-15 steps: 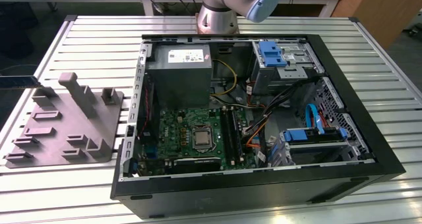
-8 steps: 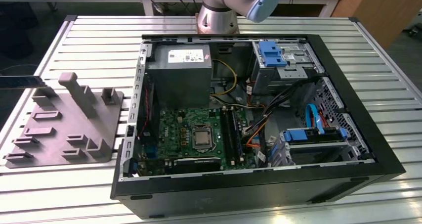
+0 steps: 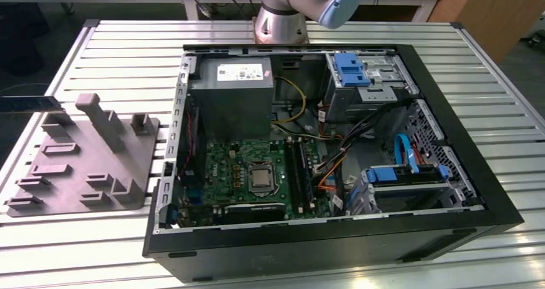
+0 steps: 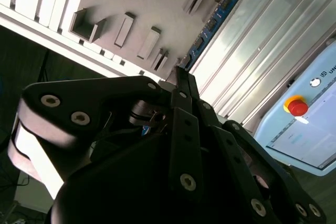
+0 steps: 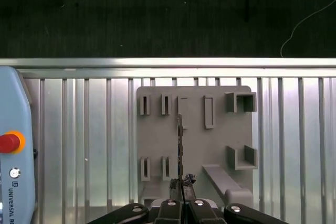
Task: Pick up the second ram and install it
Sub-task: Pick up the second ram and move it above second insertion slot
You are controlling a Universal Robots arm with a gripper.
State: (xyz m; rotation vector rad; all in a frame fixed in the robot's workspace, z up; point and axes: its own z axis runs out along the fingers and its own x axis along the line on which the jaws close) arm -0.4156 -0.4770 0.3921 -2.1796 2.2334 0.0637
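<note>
My gripper (image 5: 181,183) is shut on the second ram (image 5: 180,140), a thin dark stick that shows edge-on in the first wrist view, above the grey plastic fixture (image 5: 215,148). In the second wrist view the ram (image 4: 216,17) juts out from the gripper (image 4: 179,74), its blue-green face with small chips showing, over the fixture (image 4: 157,3). In the exterior view the ram (image 3: 30,103) hangs in the air at the far left, beyond the fixture (image 3: 85,161). The motherboard (image 3: 247,171) with its long black slots (image 3: 300,168) lies inside the open computer case (image 3: 460,174).
The case stands on a slatted metal table (image 3: 127,53), with the arm's base (image 3: 281,21) behind it. A power supply (image 3: 230,91), drive cages and cables surround the motherboard. A light blue pendant with a red button (image 5: 8,142) lies on the table beside the fixture.
</note>
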